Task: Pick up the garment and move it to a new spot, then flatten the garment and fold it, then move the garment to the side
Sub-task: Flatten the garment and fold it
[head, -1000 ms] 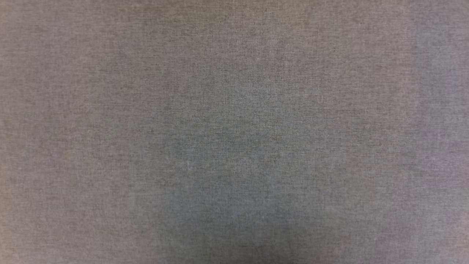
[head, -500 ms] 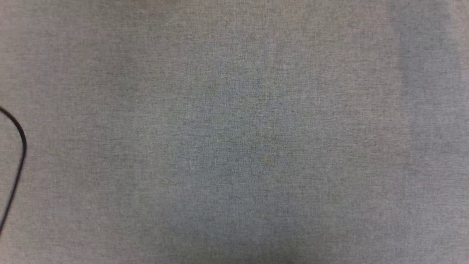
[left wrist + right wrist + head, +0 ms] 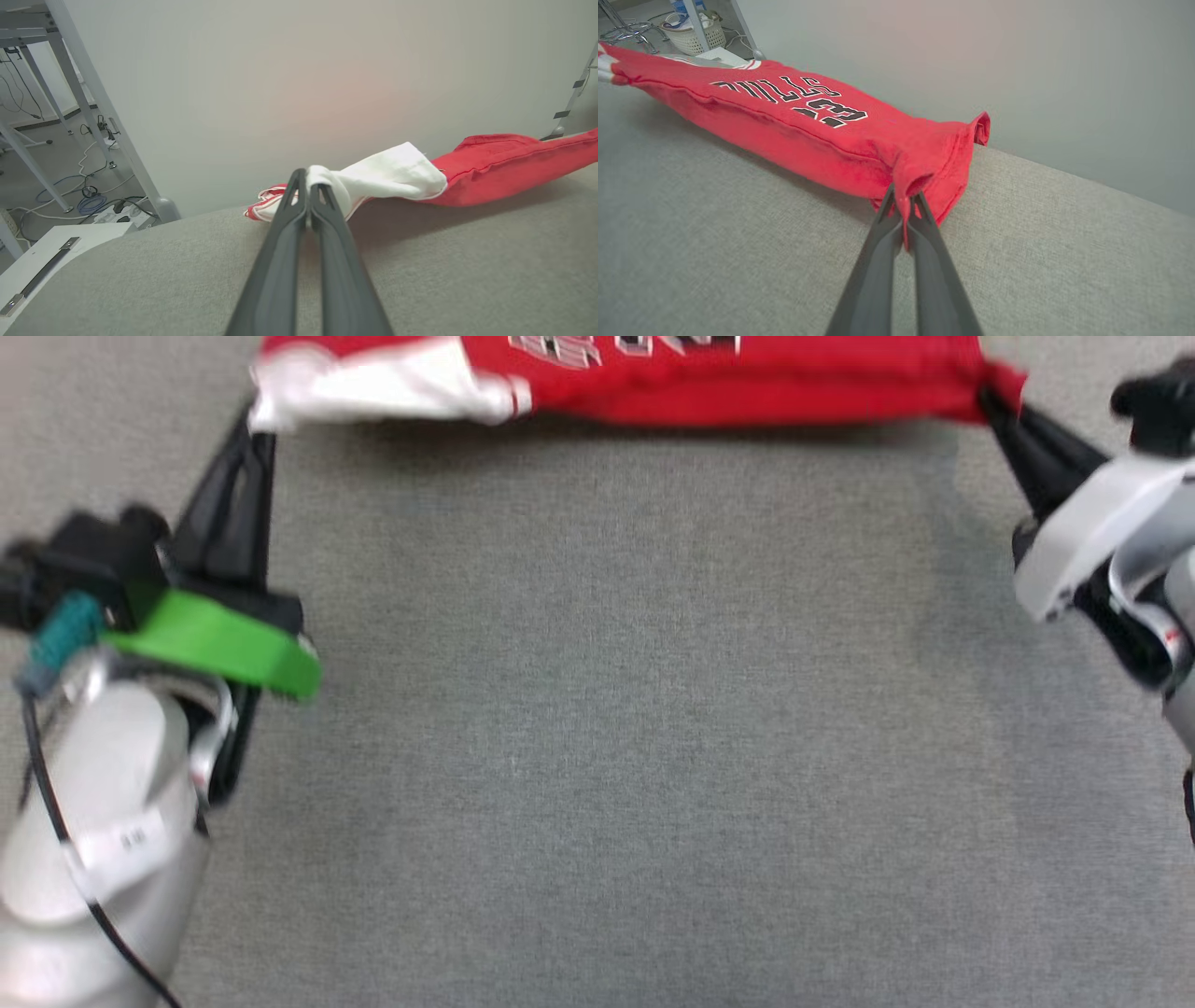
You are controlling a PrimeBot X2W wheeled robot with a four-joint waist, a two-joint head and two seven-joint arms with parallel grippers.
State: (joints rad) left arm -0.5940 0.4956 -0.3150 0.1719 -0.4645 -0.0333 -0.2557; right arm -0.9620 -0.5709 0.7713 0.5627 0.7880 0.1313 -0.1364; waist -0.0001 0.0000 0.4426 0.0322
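Left end effector [image 3: 308, 179], right end effector [image 3: 903, 201] clamping garment [image 3: 808, 135], "BULLS" 23

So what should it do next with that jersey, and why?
Probably draw the jersey back and lay it flat on the grey surface: the left claw pinches its white sleeve, the right claw a red corner, and it is stretched between them.

Grey cloth surface [image 3: 597, 756]: lying flat.
Metal frame [image 3: 96, 98]: standing against the pale wall [image 3: 303, 70].
Cables [image 3: 91, 204]: lying coiled on the floor.
White basket [image 3: 675, 37]: sitting beyond the cloth.
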